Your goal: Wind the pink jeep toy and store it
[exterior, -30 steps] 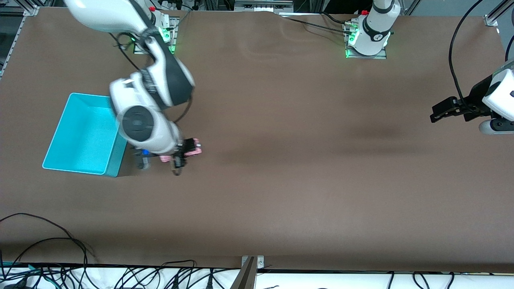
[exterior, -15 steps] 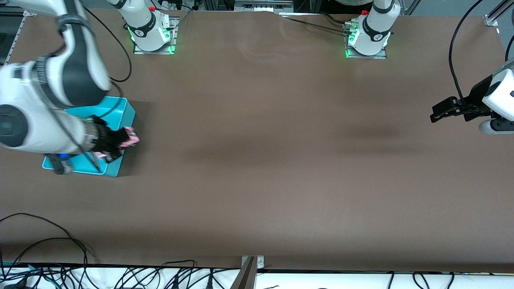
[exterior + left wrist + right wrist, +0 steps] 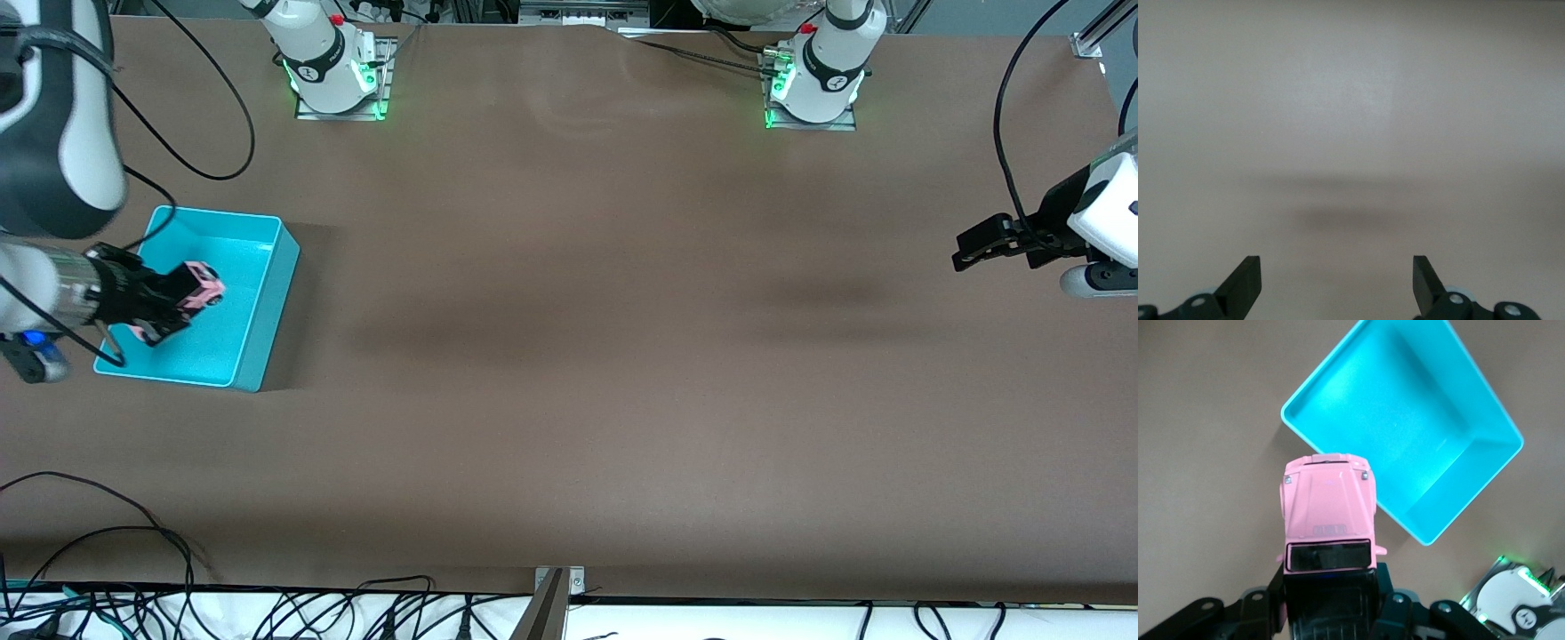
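The right arm's black two-finger pincer [image 3: 164, 307] covers the rear of the small pink boxy toy jeep [image 3: 201, 288] with black roof; its wheels show in the front view. The picture's edge cuts off the left arm behind its black pincer [image 3: 1337, 283].

Two Franka arms: white shells, dark grey joint bands, black grippers, black cables, green-lit bases beside the table [image 3: 569, 356] edge.
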